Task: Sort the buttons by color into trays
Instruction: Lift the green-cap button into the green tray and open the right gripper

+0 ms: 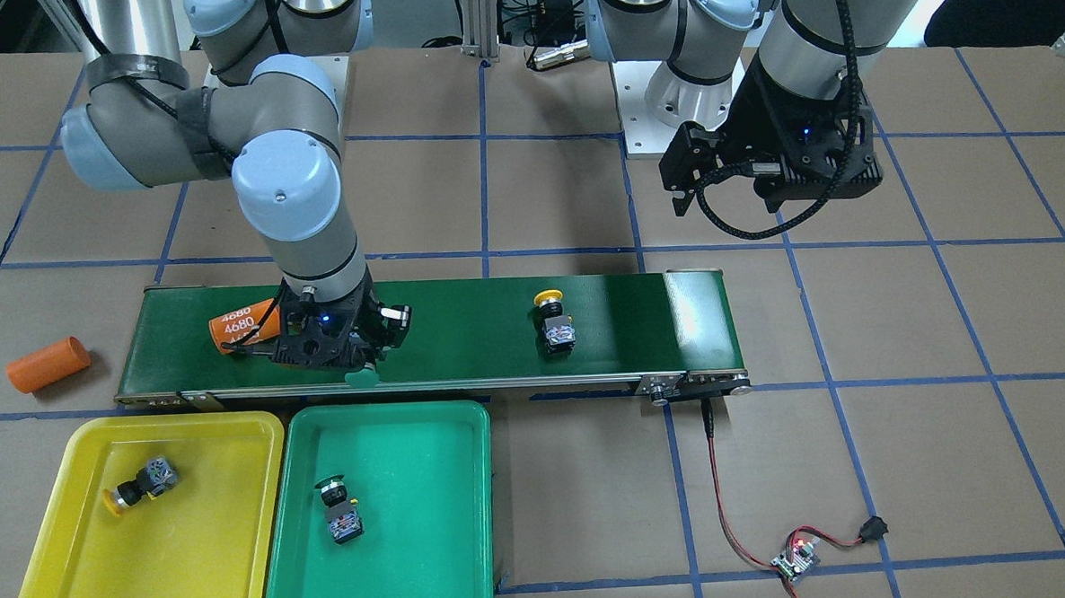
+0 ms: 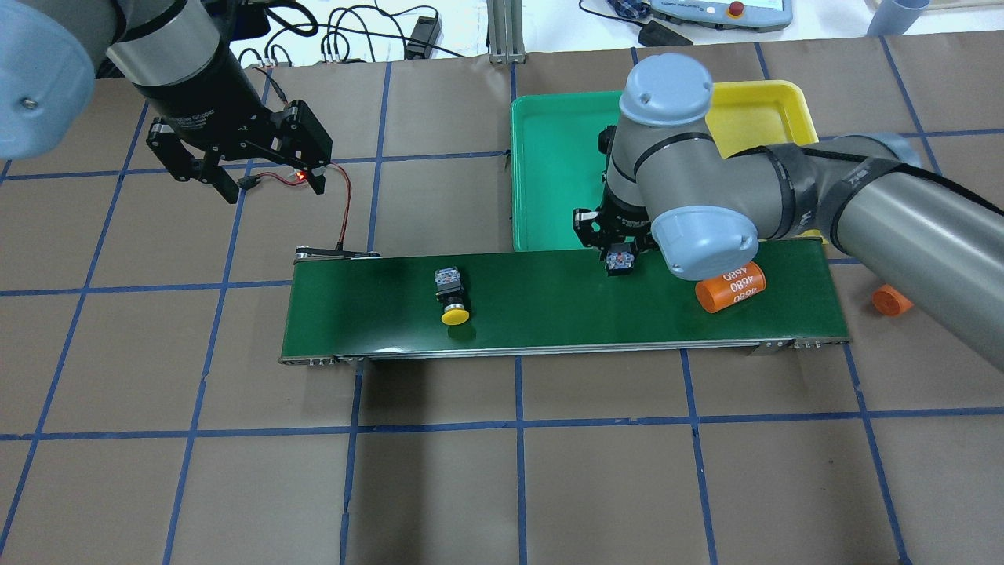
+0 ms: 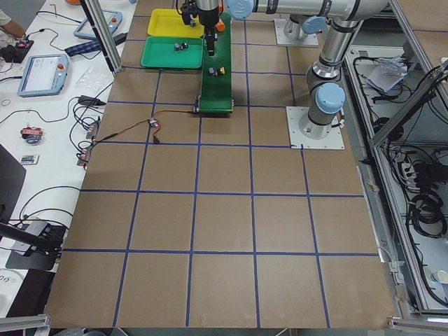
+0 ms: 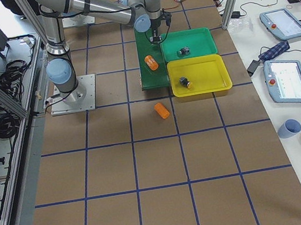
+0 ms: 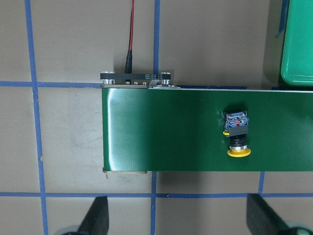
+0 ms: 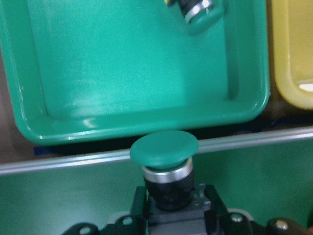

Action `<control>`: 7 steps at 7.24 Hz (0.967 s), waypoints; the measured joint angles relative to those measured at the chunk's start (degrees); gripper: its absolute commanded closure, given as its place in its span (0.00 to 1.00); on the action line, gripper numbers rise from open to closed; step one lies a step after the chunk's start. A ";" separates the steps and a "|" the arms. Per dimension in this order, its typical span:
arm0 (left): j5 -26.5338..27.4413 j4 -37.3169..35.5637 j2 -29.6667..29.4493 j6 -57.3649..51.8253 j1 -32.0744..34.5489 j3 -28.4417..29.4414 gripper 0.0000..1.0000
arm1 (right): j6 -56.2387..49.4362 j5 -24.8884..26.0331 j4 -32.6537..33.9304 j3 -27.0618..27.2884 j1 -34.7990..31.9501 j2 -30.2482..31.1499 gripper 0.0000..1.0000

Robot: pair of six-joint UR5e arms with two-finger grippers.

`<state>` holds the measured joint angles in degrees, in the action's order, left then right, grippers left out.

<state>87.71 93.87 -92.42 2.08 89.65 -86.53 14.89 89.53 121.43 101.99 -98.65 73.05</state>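
My right gripper [image 1: 355, 352] is shut on a green button [image 6: 164, 147] low over the conveyor belt's [image 1: 471, 329] edge beside the green tray [image 1: 401, 574]. The cap points toward that tray. A second green button [image 1: 338, 510] lies in the green tray. One yellow button [image 1: 141, 485] lies in the yellow tray [image 1: 194, 565]. Another yellow button [image 2: 451, 294] lies on the belt and also shows in the left wrist view [image 5: 236, 134]. My left gripper [image 2: 271, 184] is open and empty, high over the table beyond the belt's end.
An orange cylinder marked "4680" [image 2: 731, 286] lies on the belt close behind my right wrist. A second orange cylinder [image 1: 48, 363] lies on the table off the belt's end. A small circuit board [image 1: 795, 557] with a red wire runs to the belt's other end.
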 measured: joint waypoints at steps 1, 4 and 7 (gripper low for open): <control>0.05 0.04 0.04 0.02 0.00 0.01 0.00 | -1.51 -0.05 0.44 -4.57 1.05 -3.08 1.00; 0.02 0.79 0.49 0.03 -0.12 0.02 0.00 | -3.15 -0.52 1.41 -13.42 1.10 -12.11 0.04; -0.07 0.88 0.29 0.04 -0.39 -0.03 0.00 | -3.37 -0.18 2.57 -13.64 1.00 -13.36 0.00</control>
<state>87.64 94.74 -92.12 2.11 89.26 -86.57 11.52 89.35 124.01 88.35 -97.65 59.69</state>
